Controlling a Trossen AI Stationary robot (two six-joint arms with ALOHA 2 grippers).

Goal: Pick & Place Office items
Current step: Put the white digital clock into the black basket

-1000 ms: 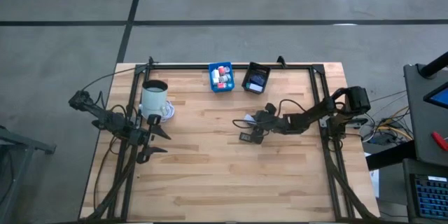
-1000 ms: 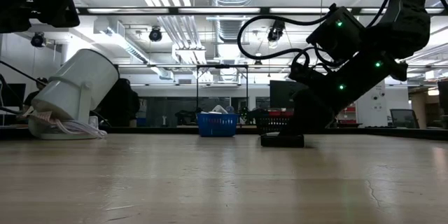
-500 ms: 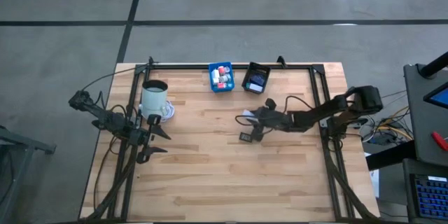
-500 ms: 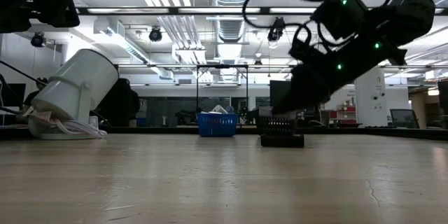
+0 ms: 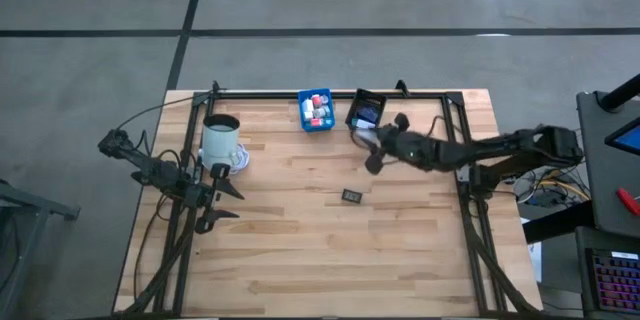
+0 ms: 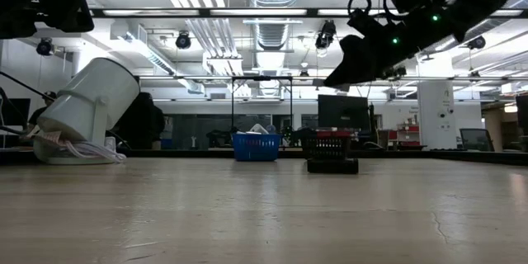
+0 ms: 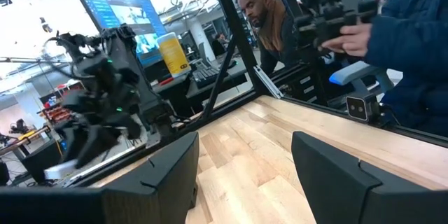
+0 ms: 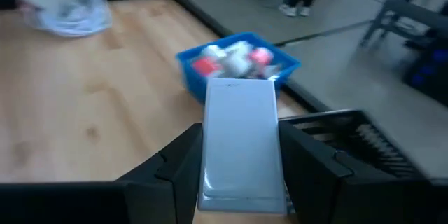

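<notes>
My right gripper is up in the air near the far edge, shut on a flat white rectangle, one of the office items. In the high view it hangs just in front of the black bin. The blue bin beside that holds several red and white pieces. A small flat black piece lies flat on the table's middle. At the left edge my left gripper waits open, next to the white mug. My right gripper pinches the white rectangle between its two fingers, one on each long edge, at the end nearer the wrist. The fingers come from the table's right, slanting slightly down, and lie along the piece. It is lifted clear and juts forward beyond the fingertips, flat face up.
A black frame runs along the table's far edge and down both sides. The mug stands tilted by a white bundle at the left. A person stands beyond the table. Bare wood lies in the near half.
My right gripper has risen from the table's middle and swung toward the far edge and the black bin, tipping closer to level, with the white rectangle lifted clear. The black piece has stayed where it lay.
</notes>
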